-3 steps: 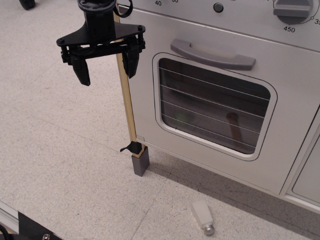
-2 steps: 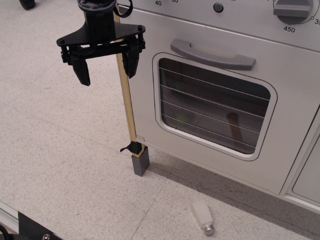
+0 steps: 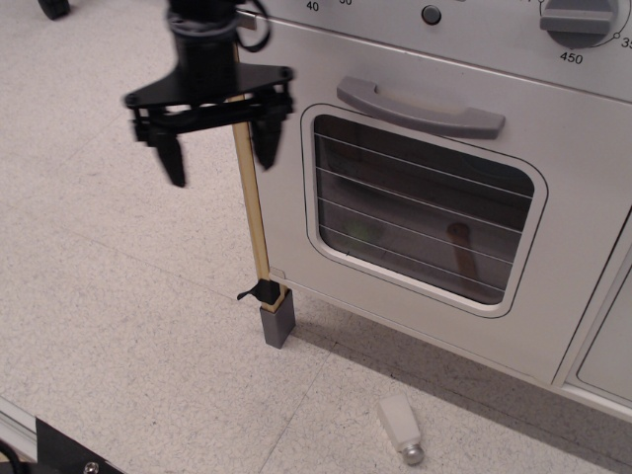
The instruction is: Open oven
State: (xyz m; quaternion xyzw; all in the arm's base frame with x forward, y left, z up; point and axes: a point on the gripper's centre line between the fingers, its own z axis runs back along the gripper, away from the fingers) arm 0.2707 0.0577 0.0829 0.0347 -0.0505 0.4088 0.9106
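Swinging my black gripper (image 3: 219,156), jaws spread, toward the white oven's (image 3: 553,276) grey bar handle (image 3: 420,107), I risk snagging the thin wooden post (image 3: 252,212).

A thin, pale wooden post (image 3: 254,212) stands upright, passing between the claw's two fingers and running down below them. At its lower end, well beneath the claw, it sits in a small grey square foot block (image 3: 277,321), with a scrap of black tape or tie (image 3: 259,291) just above the block. Further below and to the right of the claw, a small off-white plastic piece with a rounded grey metal tip (image 3: 401,431) lies flat on the speckled light grey floor (image 3: 118,326). At the far right, well away from the claw, a plain white panelled cabinet door (image 3: 607,346) shows in part. Far below the claw, in the bottom left corner, a black bracket with a screw (image 3: 69,456) is partly in view.
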